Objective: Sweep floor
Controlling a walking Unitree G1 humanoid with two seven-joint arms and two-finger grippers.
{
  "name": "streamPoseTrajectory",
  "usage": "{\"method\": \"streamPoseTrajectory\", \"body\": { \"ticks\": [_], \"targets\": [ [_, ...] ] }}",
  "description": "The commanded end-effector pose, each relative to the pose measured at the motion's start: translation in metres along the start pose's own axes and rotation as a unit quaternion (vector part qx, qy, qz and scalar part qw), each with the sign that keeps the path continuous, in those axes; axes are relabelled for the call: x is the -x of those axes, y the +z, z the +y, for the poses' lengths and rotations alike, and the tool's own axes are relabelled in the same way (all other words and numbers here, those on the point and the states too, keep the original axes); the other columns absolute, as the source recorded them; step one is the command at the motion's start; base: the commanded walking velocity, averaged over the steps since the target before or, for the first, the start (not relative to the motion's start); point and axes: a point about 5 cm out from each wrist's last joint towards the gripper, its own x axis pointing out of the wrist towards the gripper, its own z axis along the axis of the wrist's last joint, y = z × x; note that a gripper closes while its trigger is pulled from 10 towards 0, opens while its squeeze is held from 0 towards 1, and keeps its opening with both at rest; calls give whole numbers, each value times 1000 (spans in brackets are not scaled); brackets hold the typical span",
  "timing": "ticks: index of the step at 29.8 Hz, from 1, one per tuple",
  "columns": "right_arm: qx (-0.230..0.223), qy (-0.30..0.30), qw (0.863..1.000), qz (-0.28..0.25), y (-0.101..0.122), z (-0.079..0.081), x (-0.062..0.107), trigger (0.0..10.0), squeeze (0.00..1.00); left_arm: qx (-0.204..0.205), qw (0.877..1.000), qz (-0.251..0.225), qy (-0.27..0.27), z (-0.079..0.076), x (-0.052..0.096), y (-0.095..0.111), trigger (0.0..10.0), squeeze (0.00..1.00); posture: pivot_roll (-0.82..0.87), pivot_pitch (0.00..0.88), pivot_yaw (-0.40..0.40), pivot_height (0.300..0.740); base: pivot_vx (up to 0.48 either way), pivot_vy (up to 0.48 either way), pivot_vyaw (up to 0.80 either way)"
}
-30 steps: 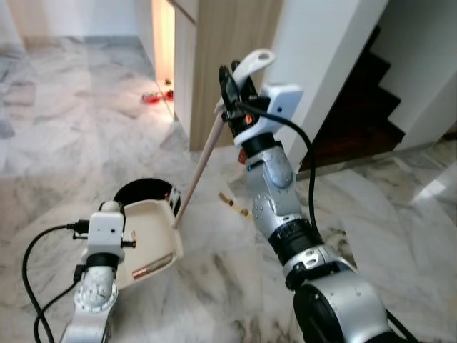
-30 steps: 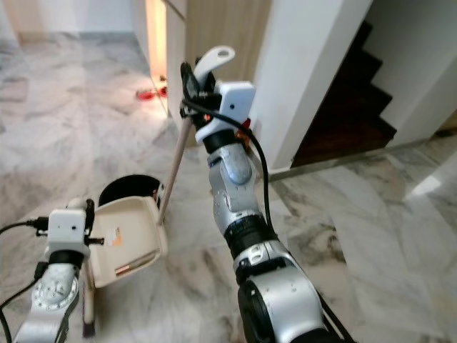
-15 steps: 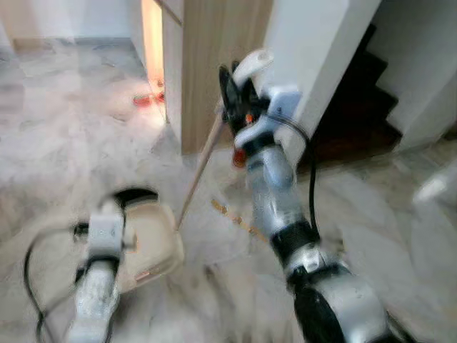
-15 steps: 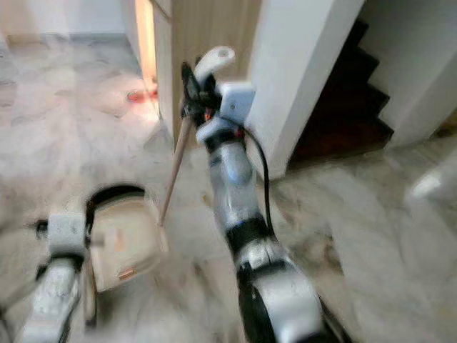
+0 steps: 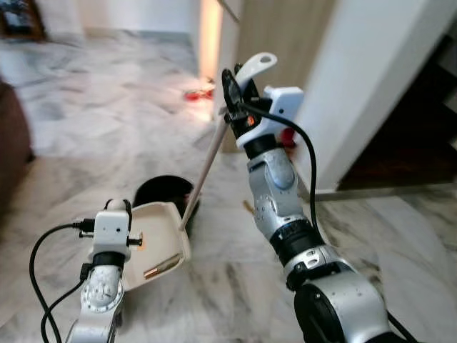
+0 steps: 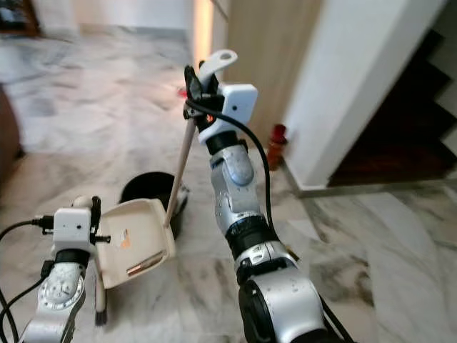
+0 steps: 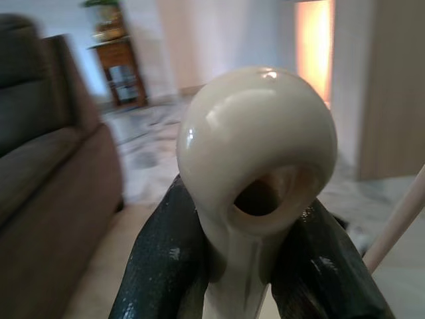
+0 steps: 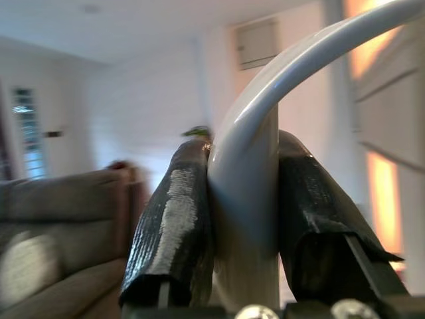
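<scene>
Left eye view: right gripper [image 5: 232, 89] is up high at centre, fingers clamped on the dustpan [image 5: 202, 170] by its white top, stick slanting down to the marble floor [image 5: 93, 136]. Left gripper [image 7: 255, 266] squeezes the cream broom [image 5: 158, 239] handle, near left, just in front of a black bin [image 5: 158, 191].

Glossy marble floor [image 5: 107, 128], wooden broom stick [image 5: 203, 168] (cream plastic dustpan [image 5: 158, 236], approx. matt)
</scene>
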Motion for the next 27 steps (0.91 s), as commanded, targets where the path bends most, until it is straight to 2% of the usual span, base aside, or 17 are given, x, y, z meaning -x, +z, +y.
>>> {"method": "streamPoseTrajectory", "body": {
  "ticks": [1, 18, 19, 22, 27],
  "targets": [
    [-28, 6, 999, -34, 9, 16, -9, 10000, 0, 2, 999, -33, -7, -4, -2, 11, 10000, 0, 193, 0, -122, 740, 0, 0, 800],
    [-28, 6, 999, -34, 9, 16, -9, 10000, 0, 2, 999, -33, -7, -4, -2, 11, 10000, 0, 193, 0, -122, 740, 0, 0, 800],
    [-29, -1, 999, -31, 8, 16, -9, 10000, 0, -4, 999, -35, -14, -1, -4, 13, 10000, 0, 186, 0, -48, 740, 0, 0, 0],
    [-29, -20, 999, -29, 6, 14, -7, 10000, 0, -17, 999, -37, -34, 2, -10, 16, 10000, 0, 176, 0, -29, 740, 0, 0, 0],
    [-13, -39, 999, -27, 7, 2, -5, 10000, 0, -14, 997, -46, -57, -8, -19, 20, 10000, 0, 130, 0, 14, 740, 0, 0, 0]
  ]
}}
